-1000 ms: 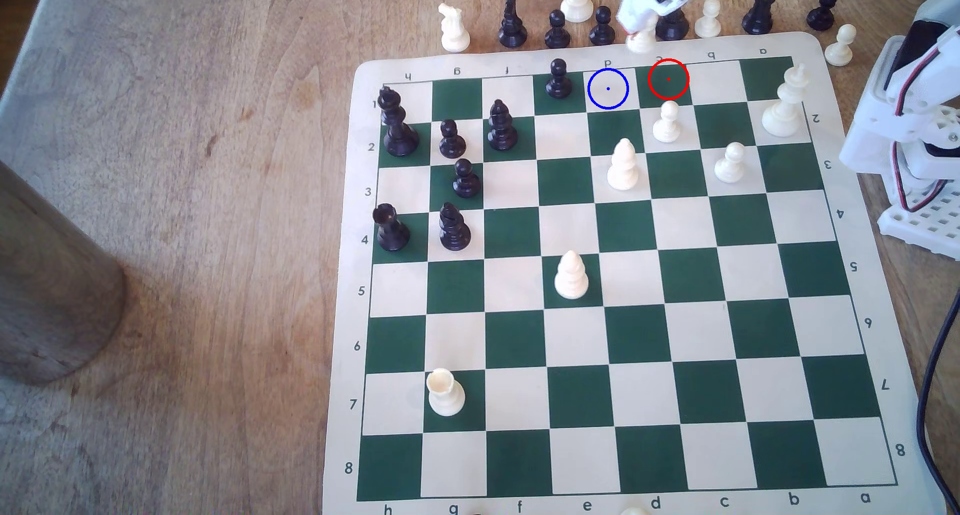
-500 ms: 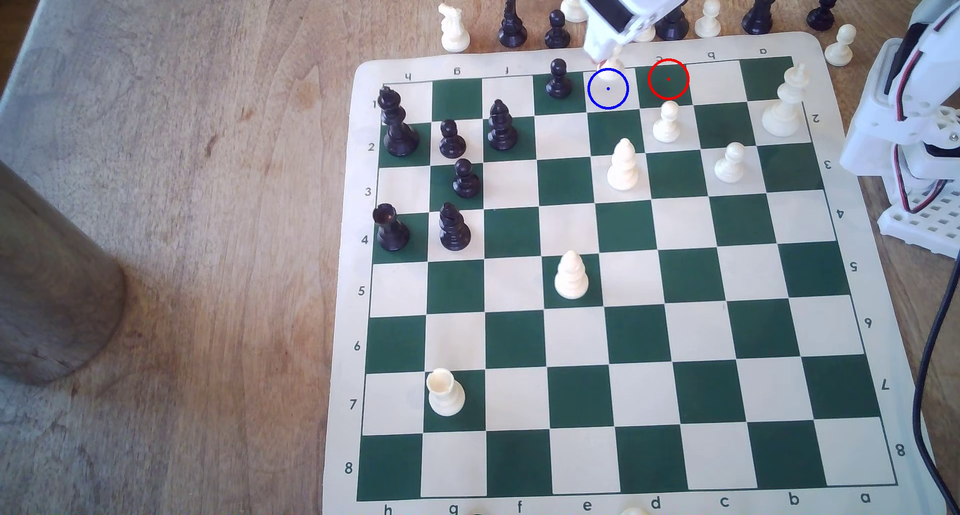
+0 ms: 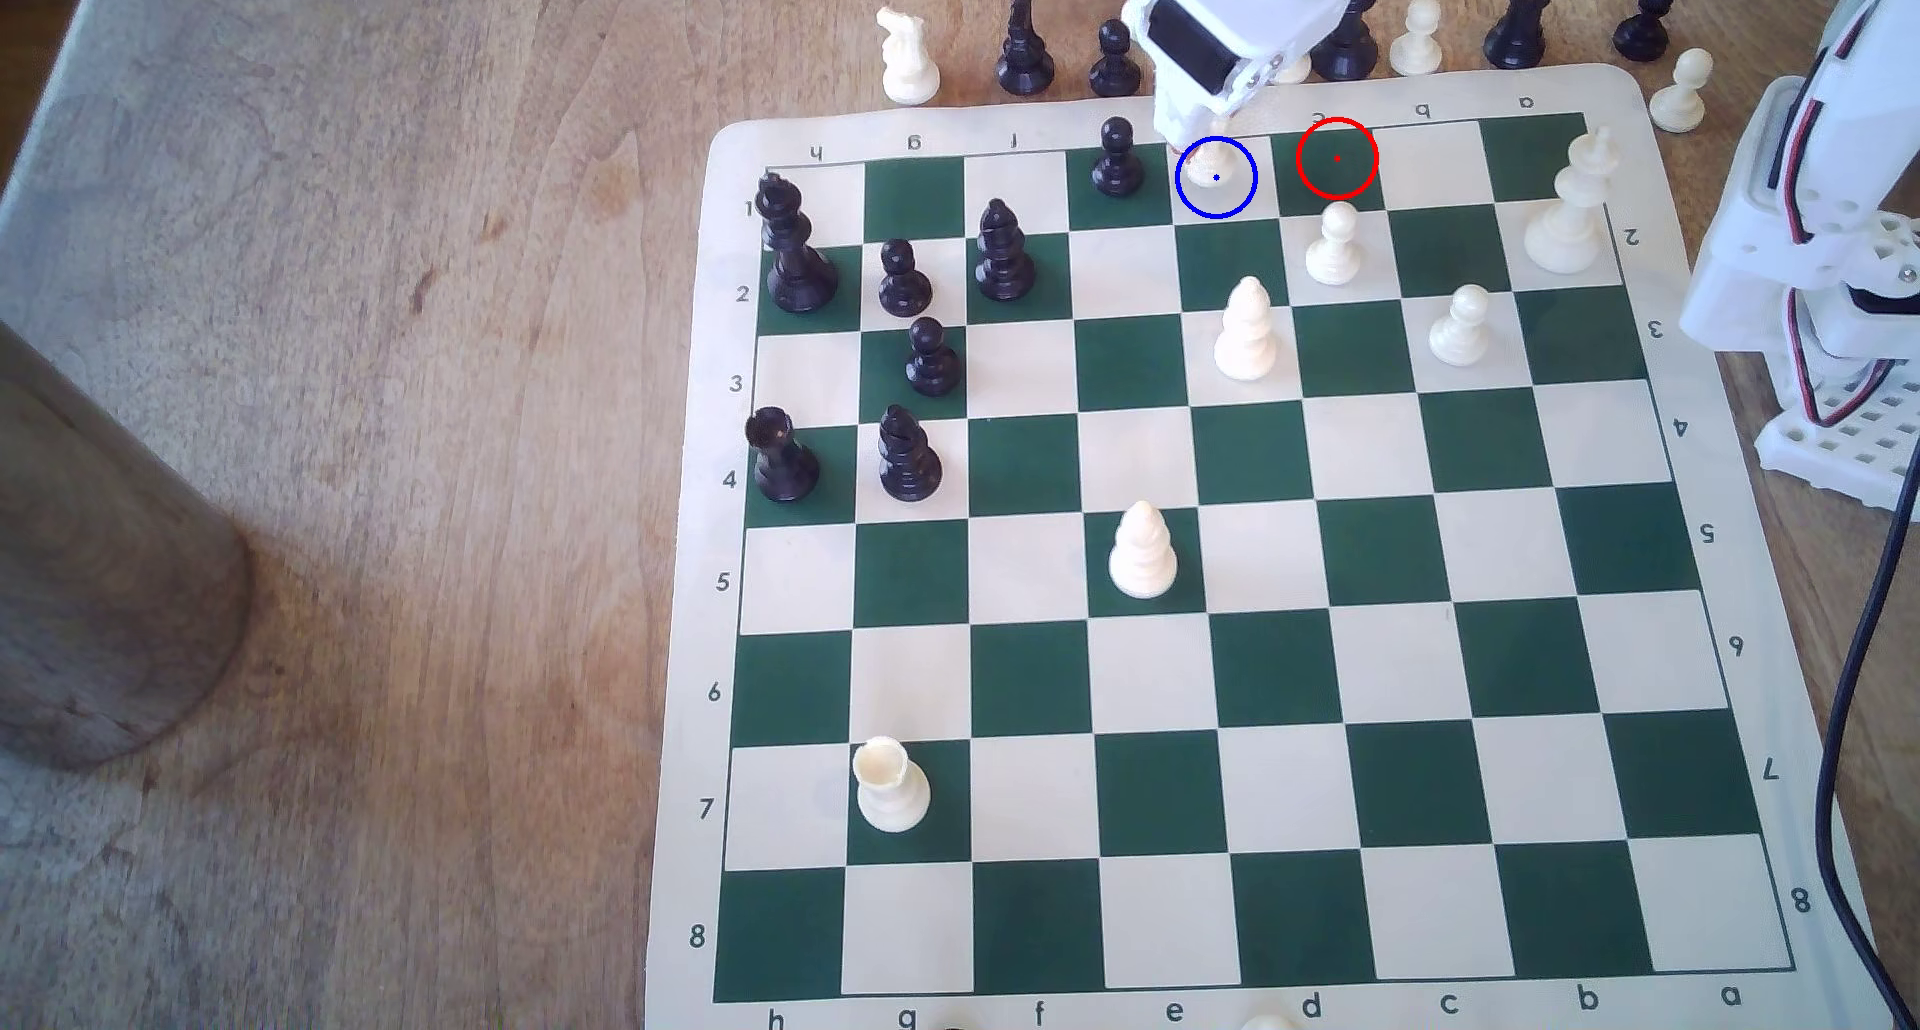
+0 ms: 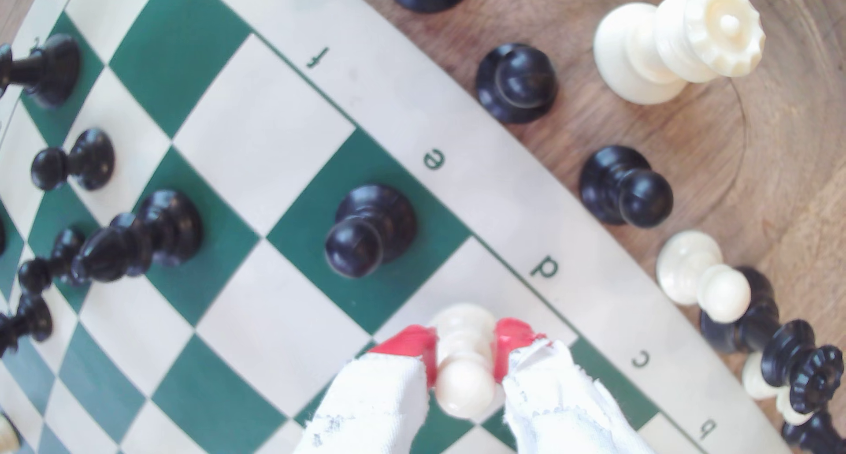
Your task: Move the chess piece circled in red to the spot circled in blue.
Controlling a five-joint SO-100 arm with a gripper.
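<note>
The gripper [image 3: 1210,142] has been brought down from above the board's top border, and the cream pawn [image 4: 463,362], clamped between its red-tipped fingers [image 4: 409,344], is now set inside the blue-ringed square [image 3: 1236,199] at the exterior view's upper centre. A black pawn [image 3: 1117,158] is seen just beside it on the exterior view's left, and captured pieces [image 3: 1112,59] are lined up beyond the board edge.

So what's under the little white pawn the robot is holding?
The white pawn, pinched by the gripper, sits over the cream square with the blue ring. The pawn's own base hides whether it touches the square yet.
</note>
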